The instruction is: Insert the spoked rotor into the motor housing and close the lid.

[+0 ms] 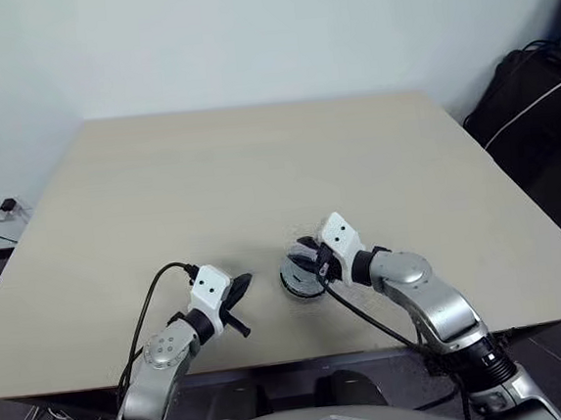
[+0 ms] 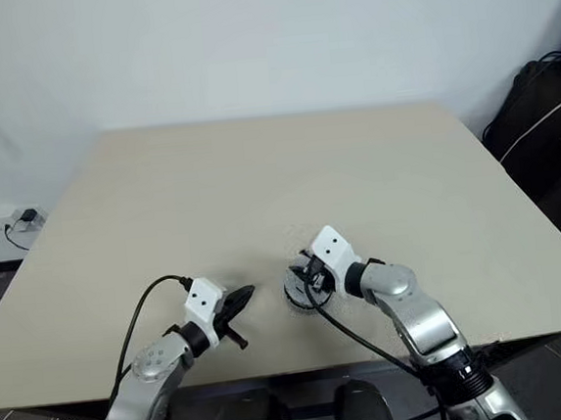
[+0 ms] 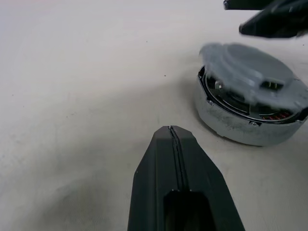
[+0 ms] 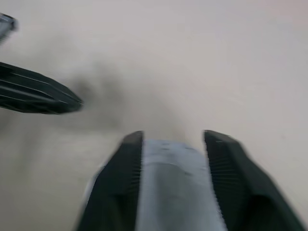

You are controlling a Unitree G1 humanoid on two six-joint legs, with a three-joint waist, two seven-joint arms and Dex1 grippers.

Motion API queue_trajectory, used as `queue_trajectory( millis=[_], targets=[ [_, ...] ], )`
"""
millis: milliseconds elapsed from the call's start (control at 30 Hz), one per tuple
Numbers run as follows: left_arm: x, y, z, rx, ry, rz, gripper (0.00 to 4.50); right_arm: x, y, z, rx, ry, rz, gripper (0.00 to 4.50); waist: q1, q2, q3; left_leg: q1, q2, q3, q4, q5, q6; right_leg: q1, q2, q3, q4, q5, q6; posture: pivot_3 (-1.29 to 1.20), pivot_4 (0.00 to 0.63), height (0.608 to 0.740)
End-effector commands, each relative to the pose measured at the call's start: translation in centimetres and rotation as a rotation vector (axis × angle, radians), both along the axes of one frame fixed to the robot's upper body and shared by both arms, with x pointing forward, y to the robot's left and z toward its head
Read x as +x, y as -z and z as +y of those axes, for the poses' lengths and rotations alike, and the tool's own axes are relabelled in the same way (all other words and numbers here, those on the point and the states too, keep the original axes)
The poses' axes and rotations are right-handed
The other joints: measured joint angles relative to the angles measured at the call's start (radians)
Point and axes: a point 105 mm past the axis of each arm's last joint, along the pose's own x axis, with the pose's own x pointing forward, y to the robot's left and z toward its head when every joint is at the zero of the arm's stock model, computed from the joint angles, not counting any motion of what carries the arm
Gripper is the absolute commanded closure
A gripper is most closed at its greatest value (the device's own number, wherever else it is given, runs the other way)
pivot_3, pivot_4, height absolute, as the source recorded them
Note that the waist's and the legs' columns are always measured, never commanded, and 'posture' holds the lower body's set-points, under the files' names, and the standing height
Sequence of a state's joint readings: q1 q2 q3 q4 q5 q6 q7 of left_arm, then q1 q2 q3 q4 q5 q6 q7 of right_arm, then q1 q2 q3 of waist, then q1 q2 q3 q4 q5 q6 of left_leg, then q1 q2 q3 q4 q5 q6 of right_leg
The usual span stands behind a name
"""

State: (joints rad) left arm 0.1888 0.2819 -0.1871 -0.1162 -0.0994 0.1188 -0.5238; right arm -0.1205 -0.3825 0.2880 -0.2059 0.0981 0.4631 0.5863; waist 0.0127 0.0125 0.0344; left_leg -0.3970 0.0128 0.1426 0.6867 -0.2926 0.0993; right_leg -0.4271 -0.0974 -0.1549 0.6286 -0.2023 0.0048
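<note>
Motor housing (image 3: 248, 122) sits on the surface (image 1: 258, 173) near its front edge, roughly centre. Lid (image 3: 252, 72) lies on top of the housing, tilted and not seated; a gap shows copper windings and silver parts inside. Spoked rotor cannot be made out.

Right gripper (image 1: 307, 259) is at the housing; in the right wrist view its 2 jaws stand spread with the grey lid (image 4: 175, 187) between them. Contact cannot be told through the blur.

Left gripper (image 1: 240, 286) hovers just beside the housing on the robot's left, apart from it, jaws pressed together.

Surface is bare toward the far edge and both sides, leaving wide room. A dark bag (image 1: 538, 119) stands off the right edge.
</note>
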Motion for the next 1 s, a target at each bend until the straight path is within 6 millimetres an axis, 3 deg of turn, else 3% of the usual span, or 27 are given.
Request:
queue_trajectory(
  millis=[33,167,633,800,1000],
  targets=[
    [0.4,-1.0,-0.1,-0.017,0.004,-0.047,4.5,0.2,-0.4,-0.1,0.005,0.012,-0.05,1.22,0.0,0.0,0.0,0.0,0.0,0.0,0.0,0.0,0.0,0.0,0.0,0.0,0.0,0.0,0.0,0.0,0.0,0.74],
    [0.5,-1.0,0.0,-0.015,0.006,-0.047,4.5,-0.5,0.2,0.0,0.006,0.004,-0.025,0.02,-0.001,0.0,0.0,0.0,0.0,0.0,0.0,0.0,0.0,0.0,0.0,0.0,0.0,0.0,0.0,0.0,0.0,0.74],
    [0.4,-0.8,0.0,-0.015,0.009,-0.041,4.5,-1.6,2.2,-0.4,0.025,0.045,0.096,0.02,0.0,0.001,0.0,0.0,0.0,0.0,0.0,0.0,0.0,0.0,0.0,0.001,0.0,0.0,0.0,0.0,0.0,0.74],
    [0.4,-0.8,0.1,-0.02,0.004,-0.04,4.5,-1.5,1.9,-0.5,0.055,0.058,0.122,1.26,0.001,0.001,-0.001,0.0,0.0,0.0,0.0,0.0,0.0,0.0,0.0,0.001,0.0,0.0,0.0,0.0,0.0,0.74],
    [0.3,-0.8,0.1,-0.023,0.001,-0.037,4.5,-1.7,1.8,-0.7,0.031,0.038,0.136,1.31,0.001,0.001,-0.001,0.0,0.0,0.0,0.0,0.0,0.0,0.0,0.0,0.001,0.0,0.0,0.0,0.0,0.0,0.74]
  ],
)
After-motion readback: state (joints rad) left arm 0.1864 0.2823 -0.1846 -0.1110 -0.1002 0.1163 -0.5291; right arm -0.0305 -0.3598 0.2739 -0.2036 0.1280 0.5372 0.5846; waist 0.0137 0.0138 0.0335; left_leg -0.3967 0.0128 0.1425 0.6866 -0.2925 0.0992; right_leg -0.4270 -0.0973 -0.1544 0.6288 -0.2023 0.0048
